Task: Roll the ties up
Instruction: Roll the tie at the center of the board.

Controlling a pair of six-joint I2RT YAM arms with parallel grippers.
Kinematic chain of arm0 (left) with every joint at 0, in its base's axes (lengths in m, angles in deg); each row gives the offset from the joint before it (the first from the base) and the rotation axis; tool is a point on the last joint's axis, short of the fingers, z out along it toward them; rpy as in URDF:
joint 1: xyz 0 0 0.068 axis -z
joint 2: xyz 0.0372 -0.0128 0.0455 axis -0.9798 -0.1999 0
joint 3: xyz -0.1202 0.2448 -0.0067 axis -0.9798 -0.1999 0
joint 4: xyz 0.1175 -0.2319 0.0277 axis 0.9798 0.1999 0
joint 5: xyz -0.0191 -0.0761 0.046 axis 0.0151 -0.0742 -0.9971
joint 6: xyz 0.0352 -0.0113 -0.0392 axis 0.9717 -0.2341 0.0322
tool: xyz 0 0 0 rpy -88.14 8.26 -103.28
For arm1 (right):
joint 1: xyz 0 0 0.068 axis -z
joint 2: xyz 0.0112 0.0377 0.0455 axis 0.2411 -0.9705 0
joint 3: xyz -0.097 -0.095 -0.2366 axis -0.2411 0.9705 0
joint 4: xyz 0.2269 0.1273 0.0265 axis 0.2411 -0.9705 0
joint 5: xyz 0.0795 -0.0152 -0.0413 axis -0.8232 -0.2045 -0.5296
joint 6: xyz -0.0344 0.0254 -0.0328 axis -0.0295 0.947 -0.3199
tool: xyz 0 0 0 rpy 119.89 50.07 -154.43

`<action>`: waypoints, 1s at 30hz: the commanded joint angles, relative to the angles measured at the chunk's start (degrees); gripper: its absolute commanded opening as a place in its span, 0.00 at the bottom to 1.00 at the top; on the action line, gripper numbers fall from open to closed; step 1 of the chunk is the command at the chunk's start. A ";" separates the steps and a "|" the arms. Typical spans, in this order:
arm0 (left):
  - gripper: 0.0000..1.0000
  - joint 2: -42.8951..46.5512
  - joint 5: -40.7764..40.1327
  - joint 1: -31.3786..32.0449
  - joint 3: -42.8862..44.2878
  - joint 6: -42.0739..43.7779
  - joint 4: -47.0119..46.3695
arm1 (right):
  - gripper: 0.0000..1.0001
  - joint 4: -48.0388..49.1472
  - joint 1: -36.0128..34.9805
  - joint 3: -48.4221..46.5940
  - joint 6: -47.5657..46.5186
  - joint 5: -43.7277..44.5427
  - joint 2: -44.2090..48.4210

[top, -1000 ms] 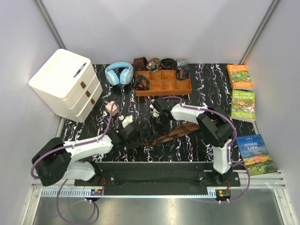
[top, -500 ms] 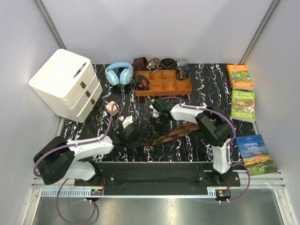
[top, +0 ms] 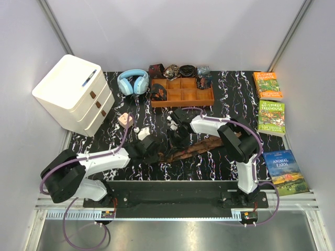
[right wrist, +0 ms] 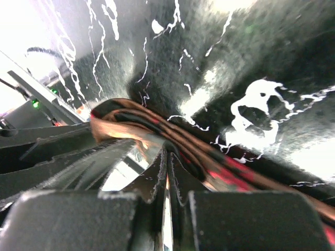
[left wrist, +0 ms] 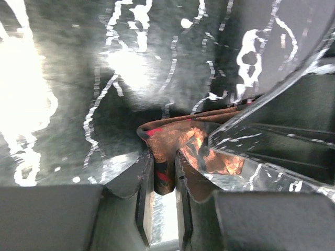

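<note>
A dark brown tie (top: 205, 145) with a reddish-tan pattern lies slanted across the black marbled table (top: 230, 94). My left gripper (top: 158, 153) is at its lower left end. In the left wrist view the fingers (left wrist: 142, 178) pinch a fold of the tie (left wrist: 172, 138), so the left gripper (left wrist: 163, 170) is shut on it. My right gripper (top: 177, 138) is just beyond, low over the same end. In the right wrist view the right gripper (right wrist: 166, 159) is shut, with an edge of the folded tie (right wrist: 209, 162) caught between its jaws.
An orange-brown wooden tray (top: 182, 98) with compartments stands at the back, with rolled items in and behind it. Blue headphones (top: 132, 82) and a white drawer unit (top: 73, 94) are at the left. Books (top: 270, 116) lie along the right edge. A small pink object (top: 124, 120) lies near the drawers.
My left gripper has slid right to the tie's end and closed on the fabric. The right gripper has stayed shut, almost in place.
</note>
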 commanded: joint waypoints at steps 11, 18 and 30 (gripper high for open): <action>0.15 5.62 -7.86 -0.34 6.67 5.59 23.10 | 0.09 -0.69 4.34 -6.91 0.03 15.32 2.33; 0.15 5.98 -7.51 -0.34 7.90 6.92 24.06 | 0.06 -0.51 2.06 -10.88 1.34 13.48 -5.61; 0.17 7.03 -10.49 -0.60 9.93 5.52 28.53 | 0.05 0.72 -2.42 4.22 4.50 15.32 4.14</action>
